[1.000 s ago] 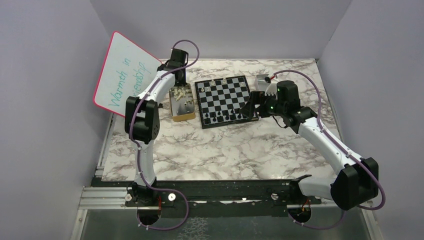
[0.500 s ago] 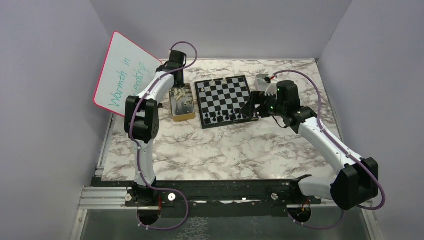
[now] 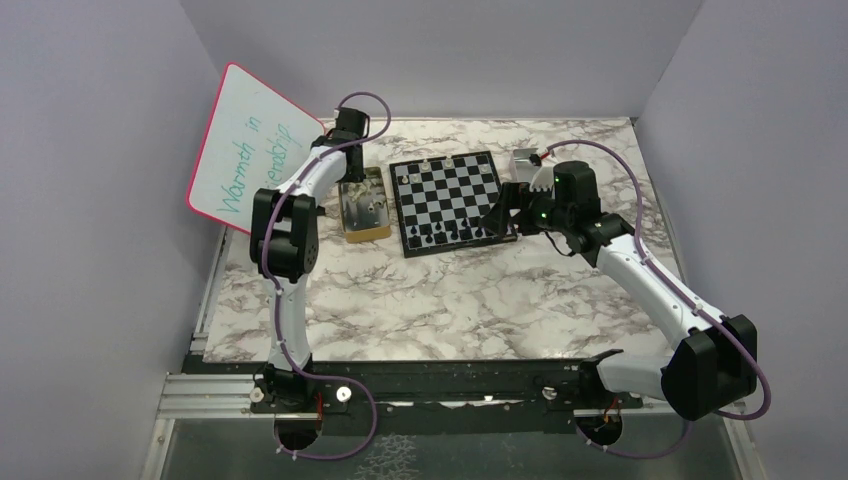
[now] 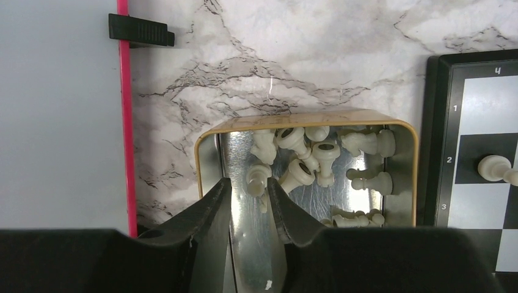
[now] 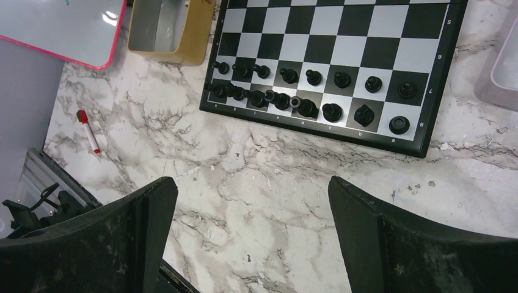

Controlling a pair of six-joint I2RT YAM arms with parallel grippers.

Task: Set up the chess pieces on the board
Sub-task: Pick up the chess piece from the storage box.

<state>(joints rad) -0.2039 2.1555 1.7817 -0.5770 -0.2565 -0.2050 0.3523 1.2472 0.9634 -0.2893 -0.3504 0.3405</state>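
Observation:
The board (image 3: 455, 195) lies at mid-table. Black pieces (image 5: 305, 91) fill its two near rows, and a few white ones (image 3: 427, 165) stand on the far rows. More white pieces (image 4: 317, 152) lie heaped in a gold-rimmed metal tray (image 4: 305, 116) left of the board. My left gripper (image 4: 247, 186) reaches into that tray with its jaws a narrow way apart. A white pawn (image 4: 256, 179) sits at the tips against the right finger, with bare metal showing between it and the left finger. My right gripper (image 5: 251, 183) hovers wide open and empty near the board's near right corner (image 3: 500, 215).
A pink-edged whiteboard (image 3: 250, 150) leans at the far left, close beside the tray. A second metal tray (image 3: 525, 160) sits off the board's far right corner. A red marker (image 5: 87, 131) lies on the marble near the left edge. One white piece (image 4: 495, 168) stands on the board's edge row.
My left wrist has moved down and a little toward the near side, deeper into the tray. The right arm has not moved.

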